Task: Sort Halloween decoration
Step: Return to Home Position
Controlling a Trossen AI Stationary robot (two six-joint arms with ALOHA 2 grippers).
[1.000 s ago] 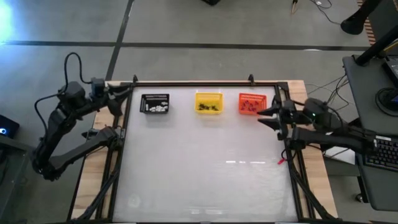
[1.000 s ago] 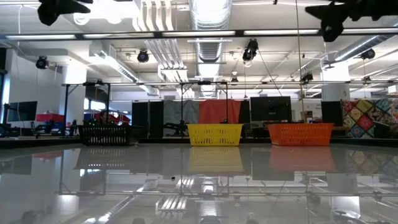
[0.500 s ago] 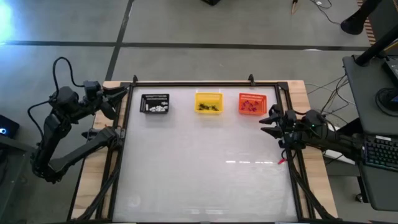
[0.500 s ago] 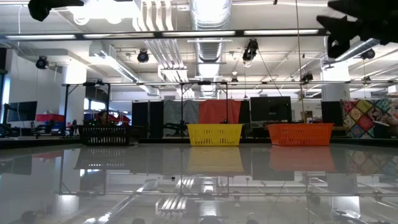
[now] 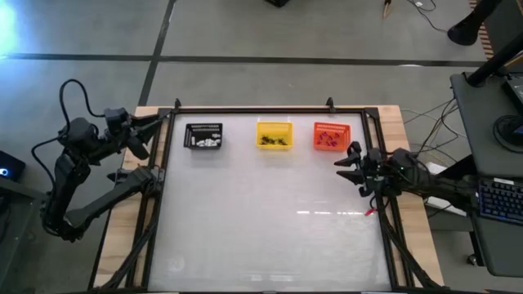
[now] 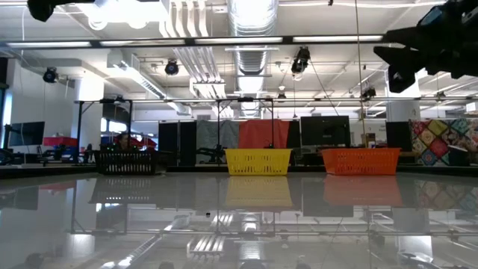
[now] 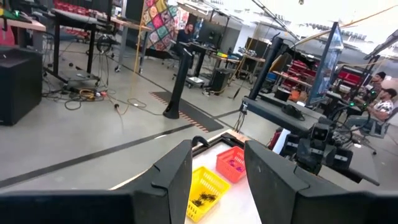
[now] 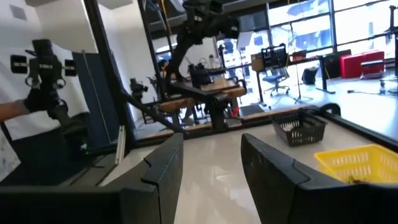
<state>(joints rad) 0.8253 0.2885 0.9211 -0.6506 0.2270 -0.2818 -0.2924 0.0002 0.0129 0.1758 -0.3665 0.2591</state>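
White bits are kept in the black basket, spider shapes in the yellow basket, and purple bits in the orange basket. The left gripper and right gripper are parked at the bench sides, both released and empty. Sorting is judged complete.

Grey concrete floor across the high view's top; low view has big ceiling ducts, patchwork quilt at right.

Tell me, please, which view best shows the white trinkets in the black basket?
The high view: looking straight down, it shows the white trinkets inside the black basket. Low and right wrist views show only its walls; left wrist view misses it.
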